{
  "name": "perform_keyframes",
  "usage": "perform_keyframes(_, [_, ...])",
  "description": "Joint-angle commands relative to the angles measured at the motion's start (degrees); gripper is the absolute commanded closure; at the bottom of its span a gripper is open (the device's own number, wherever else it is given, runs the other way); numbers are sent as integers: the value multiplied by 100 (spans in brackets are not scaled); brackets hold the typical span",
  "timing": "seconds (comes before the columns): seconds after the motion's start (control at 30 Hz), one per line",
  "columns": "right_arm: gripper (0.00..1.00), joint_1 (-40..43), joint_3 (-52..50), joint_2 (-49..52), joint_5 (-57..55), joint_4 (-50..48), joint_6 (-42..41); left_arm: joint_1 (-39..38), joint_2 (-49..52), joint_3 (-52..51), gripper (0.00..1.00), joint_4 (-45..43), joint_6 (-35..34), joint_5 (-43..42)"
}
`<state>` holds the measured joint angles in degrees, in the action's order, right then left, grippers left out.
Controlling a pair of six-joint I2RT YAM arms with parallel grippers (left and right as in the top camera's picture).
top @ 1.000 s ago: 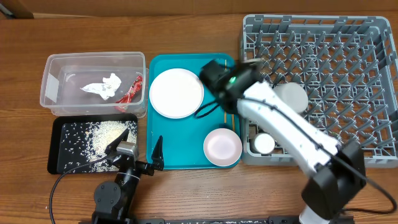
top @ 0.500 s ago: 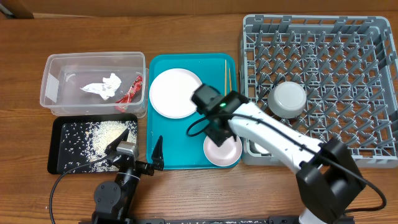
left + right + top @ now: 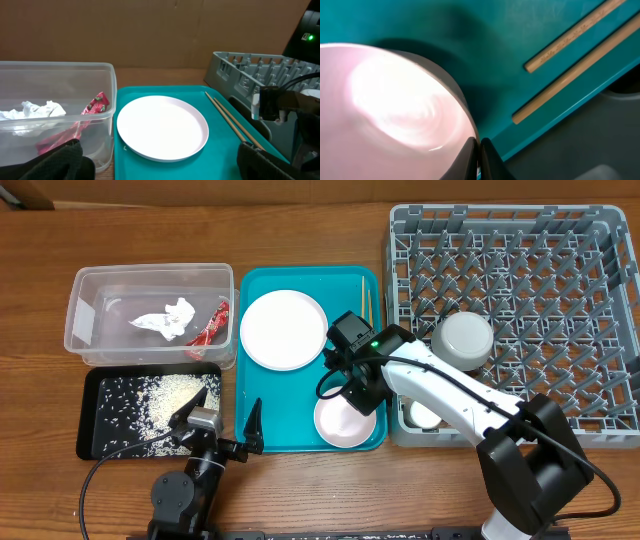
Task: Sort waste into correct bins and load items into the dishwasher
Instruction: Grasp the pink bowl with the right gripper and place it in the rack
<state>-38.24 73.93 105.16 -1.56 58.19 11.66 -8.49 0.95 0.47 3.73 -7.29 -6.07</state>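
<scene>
My right gripper is shut on the right rim of the pale pink bowl, which sits at the front of the teal tray. The white plate and two chopsticks also lie on that tray. In the grey dish rack rest a grey-white bowl and a small cup, half hidden by my arm. My left gripper stands open and empty at the tray's near-left edge.
The clear tub at the left holds a white tissue and a red wrapper. In front of it the black tray carries loose rice. The rack's wall borders the teal tray on the right.
My right arm came from the rack's edge down over the teal tray, and its jaws shut on the pink bowl's rim. The bowl slid slightly left. The left arm stayed put.
</scene>
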Motion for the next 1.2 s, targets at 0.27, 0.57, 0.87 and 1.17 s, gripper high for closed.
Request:
perform_keyframes(0.27, [96, 22, 1521, -643, -1110, 225, -1410, 22, -59, -20, 0, 9, 2, -85])
perform_keyframes(0.57, [96, 852, 1652, -1574, -5659, 918, -4179, 22, -59, -20, 0, 9, 2, -85])
perform_keyframes(0.87, [96, 2769, 1602, -1447, -6889, 1523, -4837, 22, -59, -20, 0, 9, 2, -85])
perform_keyframes(1.17, [96, 4481, 1602, -686, -6310, 1836, -4835, 22, -59, -20, 0, 9, 2, -85])
